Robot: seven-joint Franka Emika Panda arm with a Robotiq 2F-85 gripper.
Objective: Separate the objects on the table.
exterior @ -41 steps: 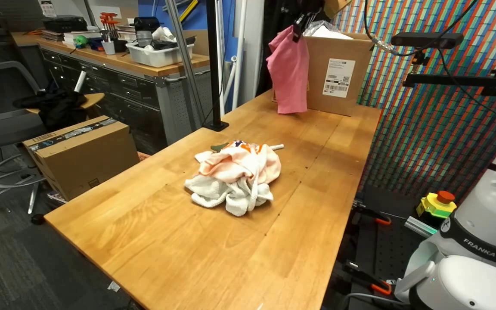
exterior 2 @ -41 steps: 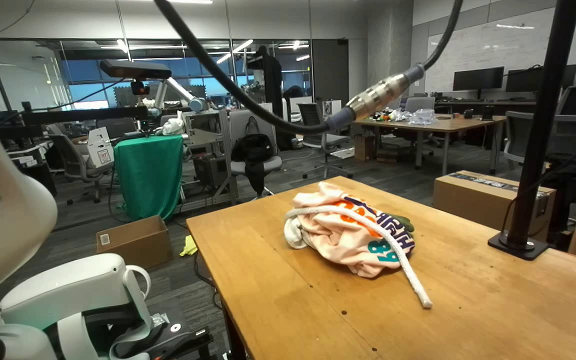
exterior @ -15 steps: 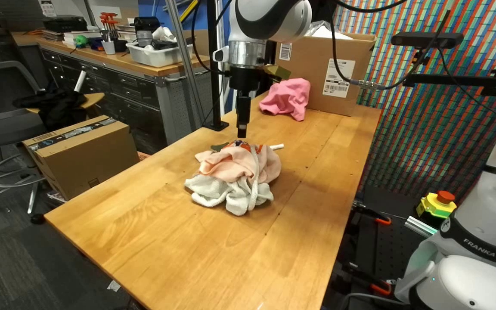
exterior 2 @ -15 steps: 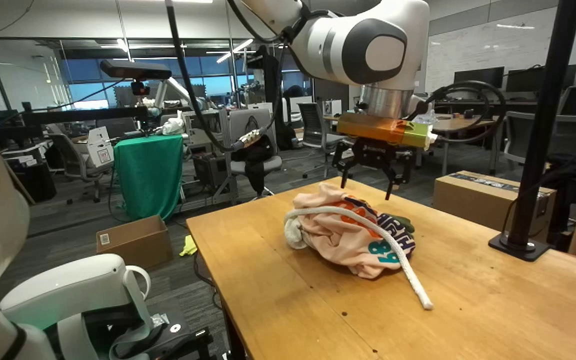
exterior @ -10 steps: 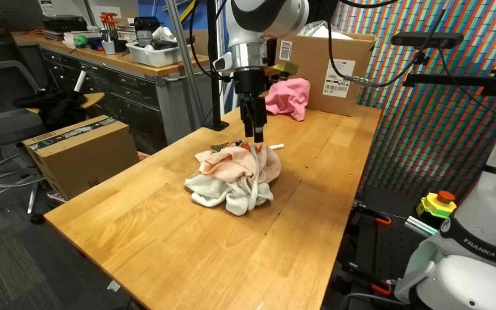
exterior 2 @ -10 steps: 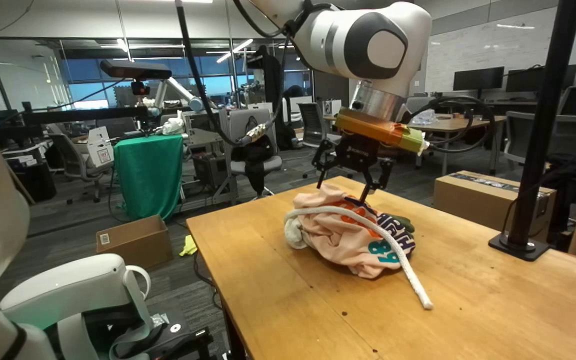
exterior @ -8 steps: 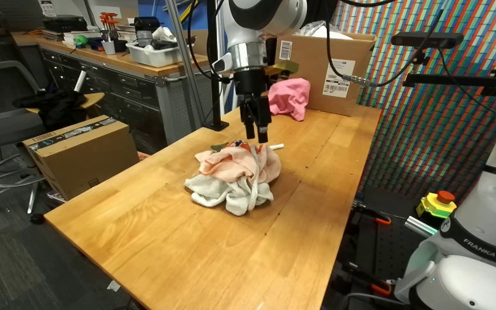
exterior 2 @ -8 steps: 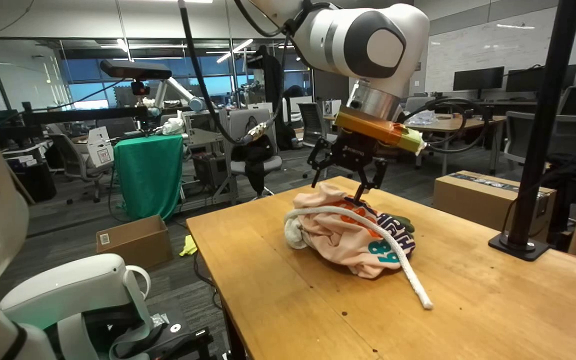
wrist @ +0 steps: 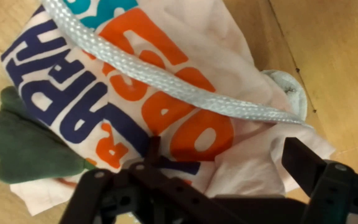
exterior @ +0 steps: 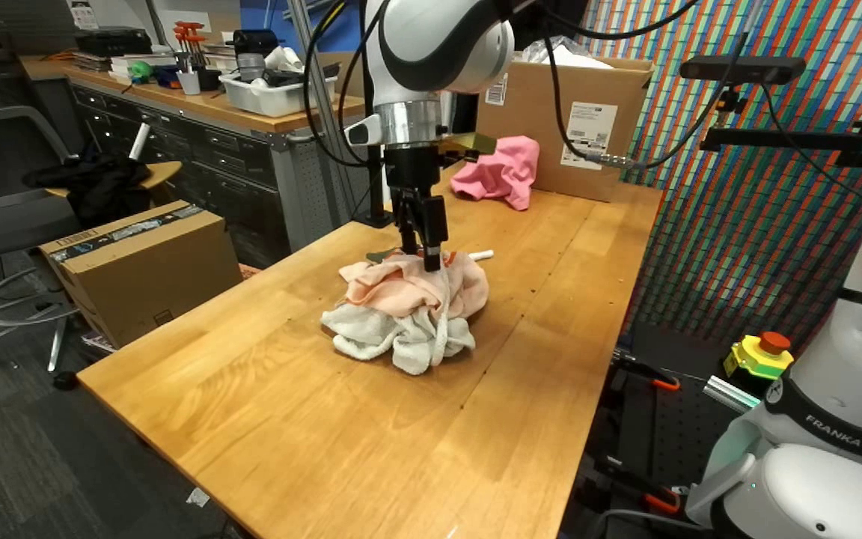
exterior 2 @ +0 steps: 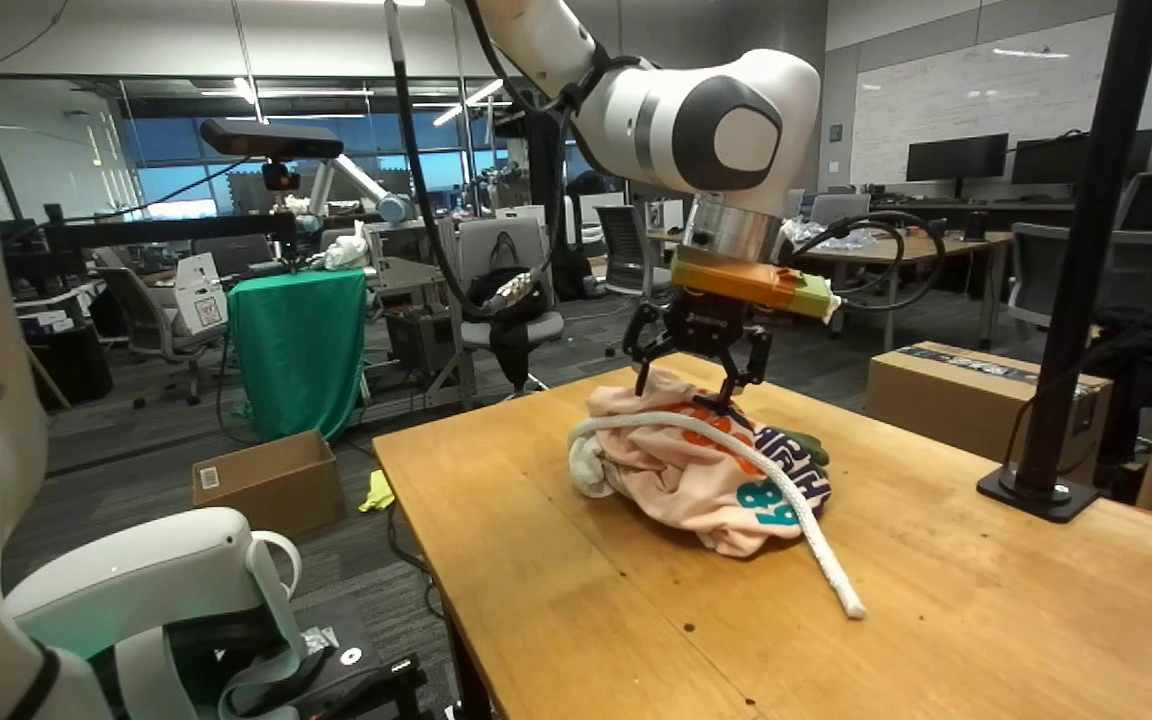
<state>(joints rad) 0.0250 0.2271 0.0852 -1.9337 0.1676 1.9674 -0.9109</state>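
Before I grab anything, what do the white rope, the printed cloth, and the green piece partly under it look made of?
White rope: braided cord, probably synthetic; its crossed strands glint slightly.
Printed cloth: matte, seemingly thin fabric, perhaps cotton; it bunches in soft folds.
Green piece: soft-looking, matte, maybe felt or plush; rounded lobes and a crease, though the exact fibre can't be told.

Gripper (wrist: 222, 143) at bottom of wrist view, jaws well apart over crumpled pale pink cloth (wrist: 179, 123); can't tell if touching. Cloth has navy, orange and teal lettering. White braided cord (wrist: 154, 75) lies across it, top left to right side. Dark green piece (wrist: 31, 147) sticks out at left, partly under cloth. Greyish-white bit (wrist: 295, 93) pokes out at right. Wooden tabletop (wrist: 340, 46) around pile.
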